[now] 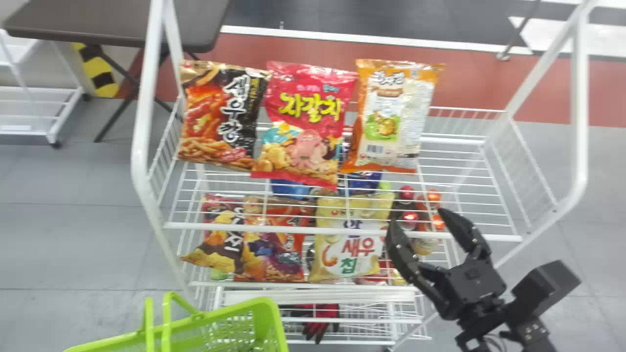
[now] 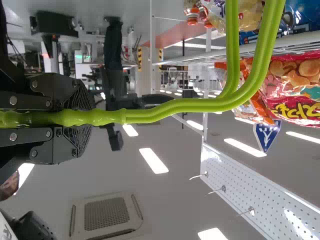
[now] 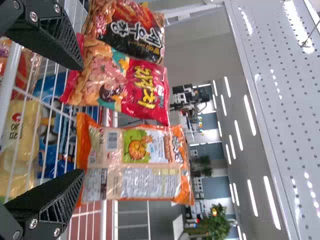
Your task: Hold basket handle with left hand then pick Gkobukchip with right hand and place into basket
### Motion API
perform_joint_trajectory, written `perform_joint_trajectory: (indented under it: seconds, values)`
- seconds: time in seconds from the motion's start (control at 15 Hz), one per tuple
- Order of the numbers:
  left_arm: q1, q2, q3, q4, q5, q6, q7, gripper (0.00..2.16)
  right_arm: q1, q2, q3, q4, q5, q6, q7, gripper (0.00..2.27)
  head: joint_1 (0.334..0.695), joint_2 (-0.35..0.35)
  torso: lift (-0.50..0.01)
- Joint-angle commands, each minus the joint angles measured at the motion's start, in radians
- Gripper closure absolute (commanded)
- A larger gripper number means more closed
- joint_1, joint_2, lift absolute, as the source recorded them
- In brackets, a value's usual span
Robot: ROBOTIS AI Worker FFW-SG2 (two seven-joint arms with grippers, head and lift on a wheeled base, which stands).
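My right gripper (image 1: 420,219) is open in the head view, in front of the rack's right half, below and right of the orange-and-cream bag (image 1: 394,117). In the right wrist view the gripper (image 3: 81,119) has that bag (image 3: 135,162) beyond its parted fingers, apart from them. A red bag (image 1: 308,124) and a black-and-orange bag (image 1: 220,115) stand left of it on the upper shelf. Which one is the Gkobukchip I cannot tell. The green basket (image 1: 271,318) is at the lower left; in the left wrist view my left gripper (image 2: 75,118) is shut on its handle (image 2: 175,106).
The white wire rack's front rail (image 1: 342,231) runs below the upper bags. On the lower shelf lie more snack bags, such as a yellow one (image 1: 348,244), and red-capped bottles (image 1: 410,218). A dark table (image 1: 117,22) stands behind at the left.
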Motion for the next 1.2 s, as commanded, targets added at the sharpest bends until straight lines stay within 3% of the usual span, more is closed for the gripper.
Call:
perform_joint_trajectory:
  seconds: [0.0,1.13]
  values:
    - [0.002,-0.008,0.0,0.003,-0.001,0.0,0.0,2.16,0.019,0.0,-0.005,0.04,-0.004,-0.065,0.002,0.08,0.695,-0.162,0.0]
    - [0.002,-0.002,-0.006,0.007,-0.004,0.003,0.014,2.16,0.068,0.048,-0.014,0.04,-0.039,-0.102,0.005,0.09,0.695,-0.221,0.0]
